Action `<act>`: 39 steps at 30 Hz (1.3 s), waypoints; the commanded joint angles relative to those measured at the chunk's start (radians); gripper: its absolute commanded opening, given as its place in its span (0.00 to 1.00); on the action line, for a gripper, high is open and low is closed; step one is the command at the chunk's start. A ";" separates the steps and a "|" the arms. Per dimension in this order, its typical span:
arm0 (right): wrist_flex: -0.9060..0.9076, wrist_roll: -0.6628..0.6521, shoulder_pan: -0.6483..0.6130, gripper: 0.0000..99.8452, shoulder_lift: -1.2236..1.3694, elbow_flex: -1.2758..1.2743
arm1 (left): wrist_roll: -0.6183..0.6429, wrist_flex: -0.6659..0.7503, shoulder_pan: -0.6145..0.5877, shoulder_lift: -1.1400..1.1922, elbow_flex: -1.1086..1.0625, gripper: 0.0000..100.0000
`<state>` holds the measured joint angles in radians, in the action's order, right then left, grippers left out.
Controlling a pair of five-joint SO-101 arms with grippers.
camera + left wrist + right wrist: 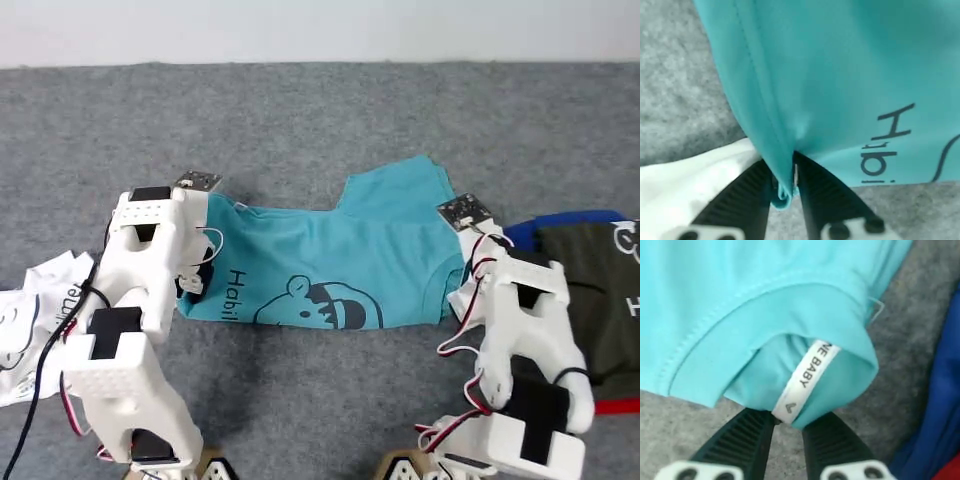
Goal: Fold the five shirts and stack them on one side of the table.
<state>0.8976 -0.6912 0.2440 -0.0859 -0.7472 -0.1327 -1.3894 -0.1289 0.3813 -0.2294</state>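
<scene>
A teal shirt (340,265) with a dark cartoon print is stretched across the middle of the grey table between both arms. My left gripper (785,192) is shut on its hem edge (782,190) at the shirt's left end, where the left arm (150,260) stands. My right gripper (785,427) is shut on the collar fold, beside the white label (802,382), at the shirt's right end near the right arm (510,300). The teal shirt (840,75) lies on the table, its ends held by the fingers; the same cloth (740,300) spreads away from the right fingers.
A white shirt (35,320) lies crumpled at the left edge. At the right edge lies a pile with a dark olive shirt (595,290) over blue (560,220) and red (615,405) cloth. Grey carpet-like table surface (320,120) runs behind the shirt.
</scene>
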 commanded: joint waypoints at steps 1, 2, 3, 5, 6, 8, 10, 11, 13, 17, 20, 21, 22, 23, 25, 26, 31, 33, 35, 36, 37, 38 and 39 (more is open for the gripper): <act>0.016 -0.006 0.031 0.01 -0.045 0.009 | 0.003 -0.032 0.006 -0.006 -0.008 0.01; 0.031 -0.008 0.036 0.01 -0.051 0.014 | 0.003 -0.054 0.006 -0.008 -0.002 0.01; 0.053 -0.008 0.039 0.01 -0.065 0.017 | 0.003 -0.083 0.006 -0.008 0.010 0.01; 0.110 -0.009 0.039 0.01 -0.113 0.020 | 0.002 -0.155 0.005 -0.008 0.047 0.01; 0.139 -0.009 0.038 0.01 -0.143 0.020 | 0.002 -0.192 0.005 -0.008 0.070 0.01; 0.197 -0.009 0.038 0.01 -0.219 0.020 | 0.002 -0.259 0.005 -0.008 0.113 0.01; 0.265 -0.011 0.038 0.01 -0.300 0.020 | 0.002 -0.318 0.005 -0.008 0.153 0.01; 0.300 -0.012 0.036 0.01 -0.340 0.020 | 0.002 -0.341 0.005 -0.008 0.165 0.01; 0.371 -0.055 0.036 0.01 -0.412 0.020 | 0.002 -0.368 0.005 -0.009 0.174 0.01; 0.496 -0.121 0.042 0.01 -0.481 0.008 | 0.002 -0.368 0.005 -0.009 0.136 0.01; 0.509 -0.147 0.067 0.01 -0.481 -0.028 | -0.038 -0.368 0.003 -0.040 0.053 0.01; 0.501 -0.157 0.081 0.01 -0.481 -0.041 | -0.058 -0.368 0.000 -0.066 0.018 0.01; 0.490 -0.161 0.091 0.01 -0.481 -0.055 | -0.077 -0.368 -0.005 -0.101 -0.019 0.01; 0.484 -0.167 0.101 0.01 -0.481 -0.068 | -0.089 -0.367 -0.008 -0.138 -0.051 0.01; 0.483 -0.169 0.113 0.01 -0.483 -0.084 | -0.118 -0.362 -0.026 -0.215 -0.094 0.01; 0.484 -0.169 0.114 0.01 -0.484 -0.091 | -0.137 -0.362 -0.037 -0.247 -0.107 0.01; 0.493 -0.166 0.116 0.01 -0.489 -0.115 | -0.195 -0.362 -0.097 -0.311 -0.140 0.01; 0.495 -0.166 0.116 0.01 -0.489 -0.124 | -0.203 -0.362 -0.104 -0.301 -0.156 0.01; 0.501 -0.166 0.116 0.01 -0.489 -0.135 | -0.201 -0.362 -0.118 -0.290 -0.171 0.01; 0.513 -0.167 0.116 0.01 -0.489 -0.140 | -0.203 -0.362 -0.127 -0.285 -0.176 0.01; 0.519 -0.167 0.116 0.01 -0.489 -0.146 | -0.203 -0.362 -0.135 -0.281 -0.179 0.01; 0.522 -0.167 0.116 0.01 -0.489 -0.153 | -0.203 -0.362 -0.140 -0.279 -0.180 0.01; 0.521 -0.167 0.116 0.01 -0.490 -0.163 | -0.203 -0.362 -0.141 -0.276 -0.180 0.01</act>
<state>1.4055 -0.8508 0.3422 -0.5508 -0.9037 -0.3214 -1.7269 -0.2516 0.1174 -0.4089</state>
